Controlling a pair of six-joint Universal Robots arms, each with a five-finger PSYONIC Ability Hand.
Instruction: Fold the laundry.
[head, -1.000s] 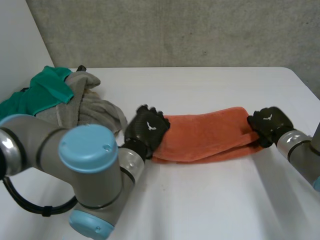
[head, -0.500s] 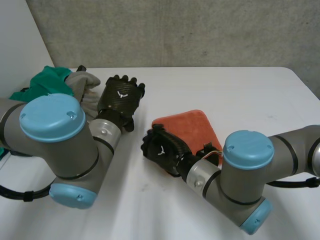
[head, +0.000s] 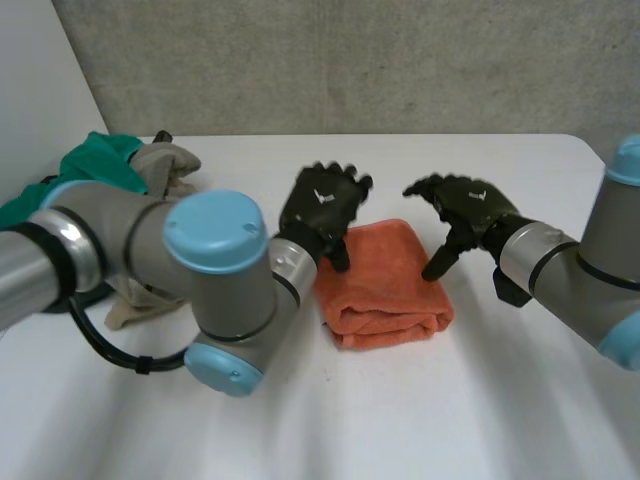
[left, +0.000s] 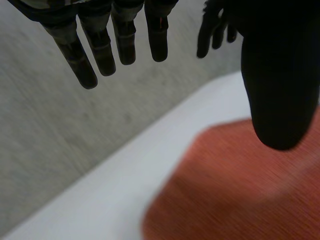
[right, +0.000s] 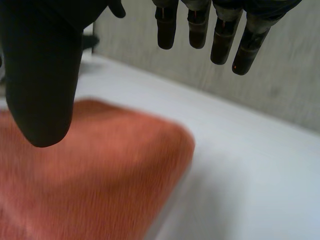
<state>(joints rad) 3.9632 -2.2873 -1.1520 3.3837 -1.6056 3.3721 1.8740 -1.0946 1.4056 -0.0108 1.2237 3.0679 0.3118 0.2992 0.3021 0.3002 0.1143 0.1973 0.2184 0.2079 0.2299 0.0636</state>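
An orange towel (head: 385, 280) lies folded into a small thick rectangle at the middle of the white table (head: 520, 400). My left hand (head: 322, 212) hovers over the towel's left far corner, fingers straight and apart, holding nothing. My right hand (head: 462, 212) hovers over its right far corner, also spread, thumb pointing down at the cloth. In the left wrist view the towel (left: 240, 190) lies under the thumb (left: 280, 75), the fingers (left: 100, 45) straight above the table. In the right wrist view the towel (right: 80, 170) sits below the thumb (right: 42, 75).
A heap of laundry sits at the table's left far corner: a green garment (head: 85, 175) and a grey-beige one (head: 165, 165). A concrete wall (head: 350, 60) stands behind the table. Bare table spreads in front of and to the right of the towel.
Both hands held the ends of a long flat towel. The right hand carried its end across to the left, folding it in half, then let go. Both now hover open above it.
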